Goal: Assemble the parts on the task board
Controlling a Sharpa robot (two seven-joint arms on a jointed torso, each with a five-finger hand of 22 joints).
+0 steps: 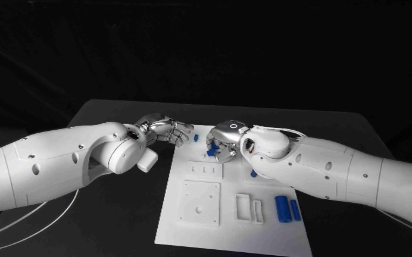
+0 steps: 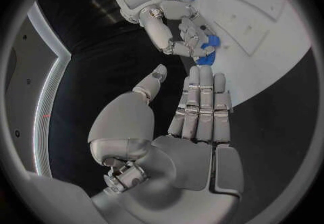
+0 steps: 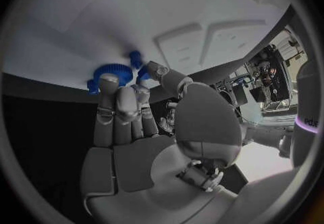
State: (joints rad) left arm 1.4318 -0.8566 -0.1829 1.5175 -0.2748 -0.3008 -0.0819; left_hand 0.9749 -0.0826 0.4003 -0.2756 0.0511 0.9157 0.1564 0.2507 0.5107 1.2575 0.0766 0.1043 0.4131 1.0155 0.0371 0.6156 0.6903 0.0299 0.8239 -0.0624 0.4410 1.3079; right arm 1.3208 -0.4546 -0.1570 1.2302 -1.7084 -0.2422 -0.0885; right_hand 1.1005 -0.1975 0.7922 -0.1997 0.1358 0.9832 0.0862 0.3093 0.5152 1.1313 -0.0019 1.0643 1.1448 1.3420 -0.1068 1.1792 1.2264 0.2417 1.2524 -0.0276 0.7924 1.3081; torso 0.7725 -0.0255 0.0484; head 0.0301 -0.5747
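The black worktop (image 1: 112,209) carried the white task board (image 1: 231,233). My right robot hand (image 1: 225,141) reached over its far edge, fingers closed round a blue gear part (image 3: 108,71). My left robot hand (image 1: 167,129) hovered just beside, fingers slightly curled and together, holding nothing. Two blue cylinders (image 1: 287,208) lay on the board's near right.
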